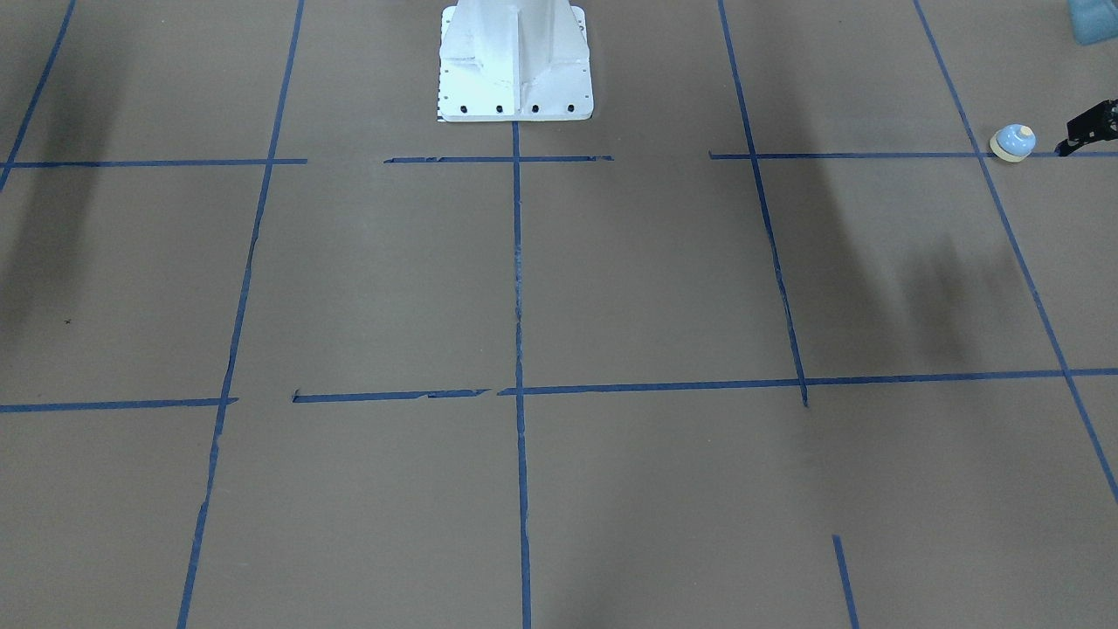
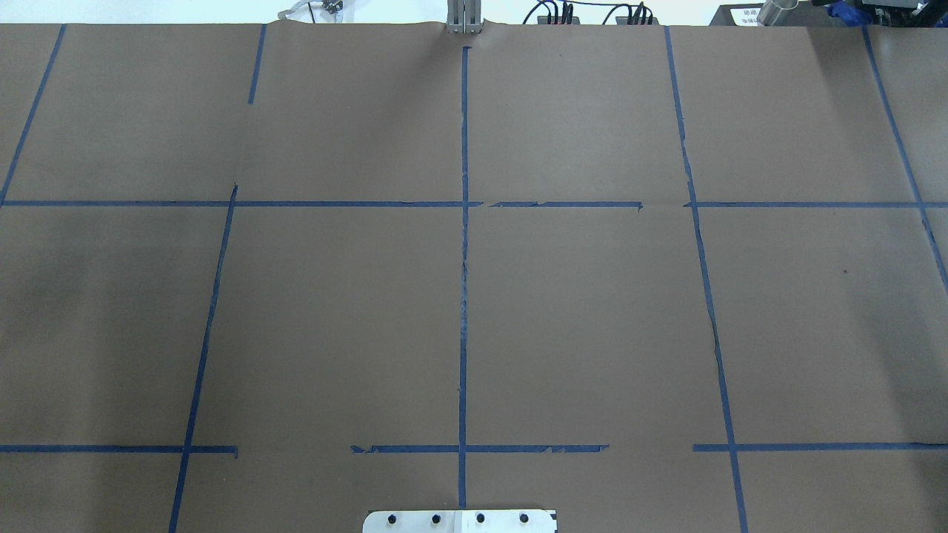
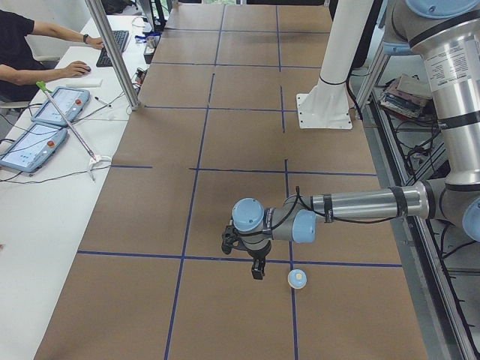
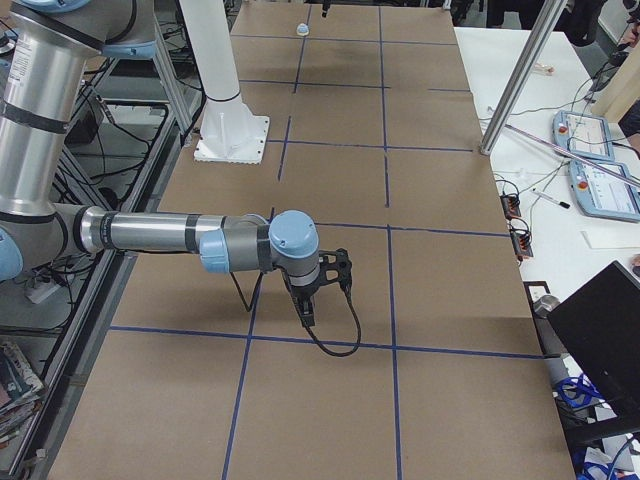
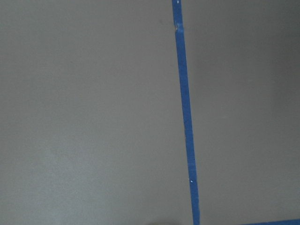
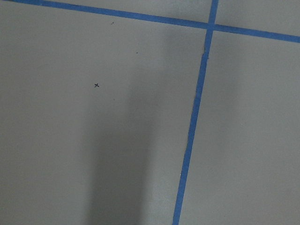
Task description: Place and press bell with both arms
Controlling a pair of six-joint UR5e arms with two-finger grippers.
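Note:
The small light-blue bell (image 1: 1013, 142) with a cream button stands upright on the brown table at its left end, on a blue tape line. It also shows in the exterior left view (image 3: 298, 278) and, far off, in the exterior right view (image 4: 303, 29). My left gripper (image 3: 255, 261) hangs well above the table beside the bell, apart from it. Only its black tip (image 1: 1083, 133) enters the front view, so I cannot tell if it is open. My right gripper (image 4: 305, 300) points down at the table's other end, empty as far as I see. I cannot tell its state.
The white bolted pedestal (image 1: 515, 61) stands at the robot's side of the table. Blue tape lines (image 2: 463, 296) grid the brown paper. An operator (image 3: 30, 45) sits at a side desk with tablets (image 3: 37, 135). Both wrist views show only paper and tape.

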